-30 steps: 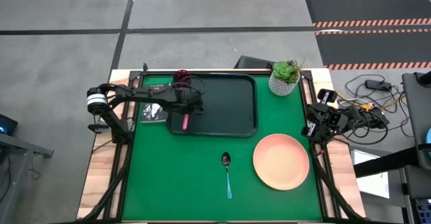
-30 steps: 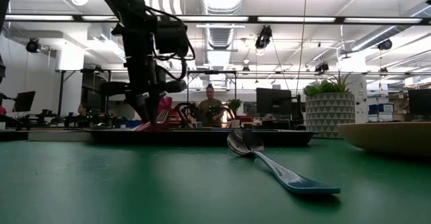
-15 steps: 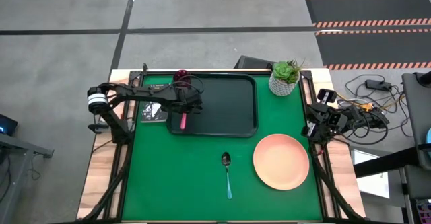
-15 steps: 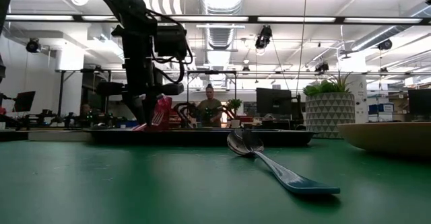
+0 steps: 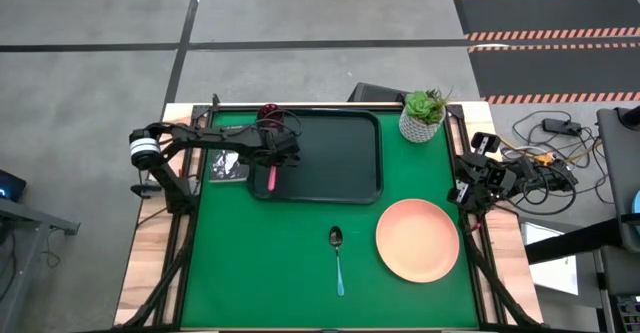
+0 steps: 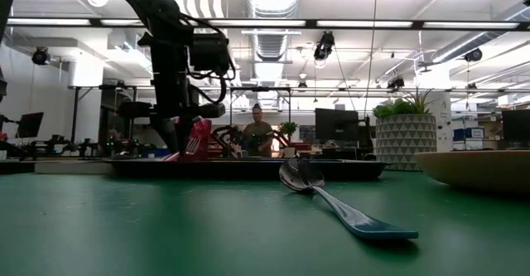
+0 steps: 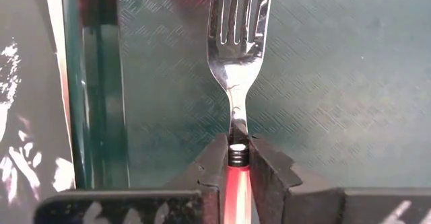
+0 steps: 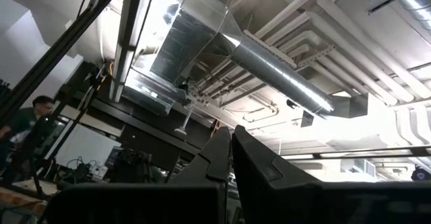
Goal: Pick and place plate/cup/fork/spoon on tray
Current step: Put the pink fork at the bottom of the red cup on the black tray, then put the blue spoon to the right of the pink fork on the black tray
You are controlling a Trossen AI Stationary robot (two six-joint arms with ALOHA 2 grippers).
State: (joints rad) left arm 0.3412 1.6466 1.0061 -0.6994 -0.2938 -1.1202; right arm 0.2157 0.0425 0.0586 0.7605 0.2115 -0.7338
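fork (image 7: 237, 56) with its pink-red handle is pinched between the 2 fingers of the left gripper (image 7: 236, 158), which press on the handle just below the metal neck; the silver tines point away from the wrist, over the dark floor of the tray (image 7: 323, 83). in the high view the left gripper (image 5: 275, 159) is over the left part of the tray (image 5: 345, 158), and the fork (image 5: 272, 178) shows as a pink line near the tray's left rim. whether the fork touches the tray floor, i cannot tell. the cup (image 5: 270, 114), dark red, stands in the far left corner of the tray, partly hidden behind the arm. a black book (image 5: 229, 166) with white lettering lies on the table just beside the tray's left edge. the spoon (image 5: 338, 258) with the light blue handle lies on the green mat, in front of the tray and apart from it, and the plate (image 5: 417, 239) lies to its right, near but not touching. a white pot with a green plant (image 5: 423, 115) stands beside the far right corner of the tray. the right gripper (image 5: 466, 191) waits at the right edge of the table, its 2 fingers pressed together and pointing up to the ceiling. in the low view a person (image 6: 258, 131) sits far behind the table.
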